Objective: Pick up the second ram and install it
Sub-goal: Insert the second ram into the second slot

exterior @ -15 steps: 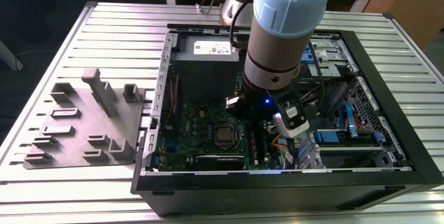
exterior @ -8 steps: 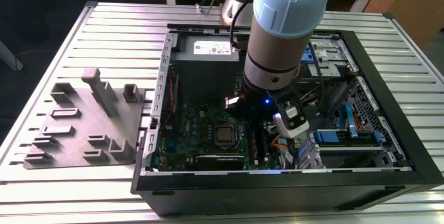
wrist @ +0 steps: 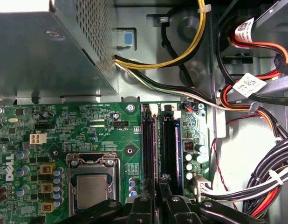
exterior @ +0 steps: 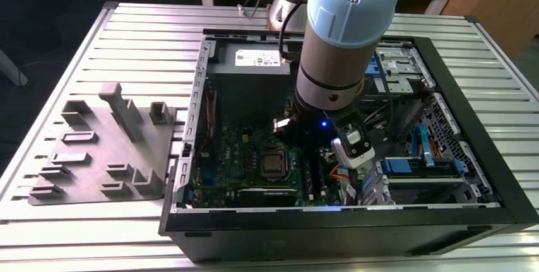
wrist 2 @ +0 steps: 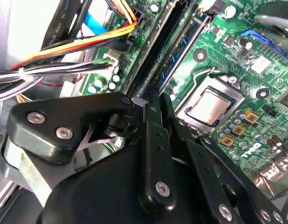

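Down inside PC case [exterior: 438, 158], gripper [wrist: 159, 186] fingers nearly closed over memory slots [wrist: 151, 144]; grip on anything unclear. Second ram [wrist: 177, 149] appears seated on edge in slot. Judged light, stiff, fragile: hold long edges, avoid chips

exterior: high, angled onto open case [exterior: 471, 127] | wrist views: close — share motherboard [wrist: 111, 140]

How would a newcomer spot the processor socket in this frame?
Look inside the open black computer case, on the green motherboard. The processor socket is the square silver plate in a metal frame, beside the long black memory slots.
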Tool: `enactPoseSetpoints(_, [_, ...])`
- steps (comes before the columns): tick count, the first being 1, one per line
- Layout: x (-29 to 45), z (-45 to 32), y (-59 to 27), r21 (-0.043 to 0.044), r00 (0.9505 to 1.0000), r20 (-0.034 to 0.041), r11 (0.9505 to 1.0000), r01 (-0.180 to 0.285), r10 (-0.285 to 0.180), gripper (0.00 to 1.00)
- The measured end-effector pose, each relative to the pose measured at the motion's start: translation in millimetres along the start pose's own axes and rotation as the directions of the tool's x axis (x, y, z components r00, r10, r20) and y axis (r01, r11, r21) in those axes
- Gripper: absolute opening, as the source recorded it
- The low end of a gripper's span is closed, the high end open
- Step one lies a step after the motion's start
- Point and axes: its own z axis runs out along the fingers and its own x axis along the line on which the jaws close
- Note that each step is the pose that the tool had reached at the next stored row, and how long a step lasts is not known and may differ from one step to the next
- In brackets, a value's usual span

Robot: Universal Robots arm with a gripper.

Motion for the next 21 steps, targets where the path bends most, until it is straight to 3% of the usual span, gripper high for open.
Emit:
enactPoseSetpoints(12, [0.0,0.2,0.0,-0.0001,1.0,0.0,1.0,0.0,0.0,0.16])
enactPoseSetpoints(14, [0.0,0.2,0.0,-0.0001,1.0,0.0,1.0,0.0,0.0,0.17])
enactPoseSetpoints(15, [0.0,0.2,0.0,-0.0001,1.0,0.0,1.0,0.0,0.0,0.24])
enactPoseSetpoints(17, [0.0,0.1,0.0,-0.0001,1.0,0.0,1.0,0.0,0.0,0.24])
enactPoseSetpoints(21, [-0.2,-10.0,0.6,0.0,1.0,0.0,1.0,0.0,0.0,0.24])
